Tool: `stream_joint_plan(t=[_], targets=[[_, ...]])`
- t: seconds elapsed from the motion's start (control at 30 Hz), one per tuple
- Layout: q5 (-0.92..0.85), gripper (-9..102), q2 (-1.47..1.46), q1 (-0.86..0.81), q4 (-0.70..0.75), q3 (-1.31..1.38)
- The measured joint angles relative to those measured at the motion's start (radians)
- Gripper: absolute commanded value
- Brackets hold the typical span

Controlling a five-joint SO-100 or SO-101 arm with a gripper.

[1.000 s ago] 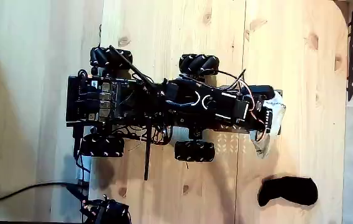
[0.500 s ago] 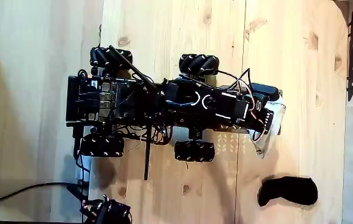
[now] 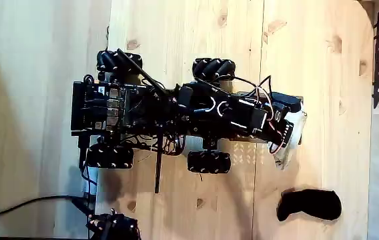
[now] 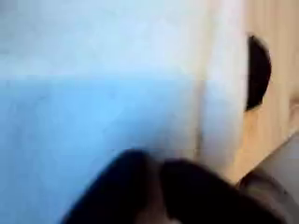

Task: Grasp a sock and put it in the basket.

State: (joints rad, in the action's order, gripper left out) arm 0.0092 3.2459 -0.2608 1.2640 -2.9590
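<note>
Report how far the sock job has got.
Done: the arm has reached the sock at the right end of the robot in the fixed view. In hand: the wrist view is pressed close against white fabric; grip unclear. Left: lifting it into the basket. The black sock lies untouched.

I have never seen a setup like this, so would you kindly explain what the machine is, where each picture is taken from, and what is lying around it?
The fixed view looks straight down on a wooden table top. The dark machine is a small wheeled robot base carrying an arm, which stretches to the right in that view. At the arm's end a white sock lies under or against the gripper; whether the gripper has closed on it I cannot tell. A black sock lies apart, lower right. The wrist view rides on the arm: it is blurred, with pale cloth close up, probably the white sock, and dark gripper parts at the bottom edge.
</note>
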Motion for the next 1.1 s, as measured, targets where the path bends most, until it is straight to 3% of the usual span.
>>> stream_joint_plan(t=[0.13, 0.4, 0.73, 1.1], targets=[[0.0, 1, 0.0, 0.063, 0.0, 0.0], [0.0, 0, 0.0, -0.074, 0.0, 0.0], [0.0, 0, 0.0, 0.055, 0.0, 0.0], [0.0, 0, 0.0, 0.061, 0.0, 0.0]])
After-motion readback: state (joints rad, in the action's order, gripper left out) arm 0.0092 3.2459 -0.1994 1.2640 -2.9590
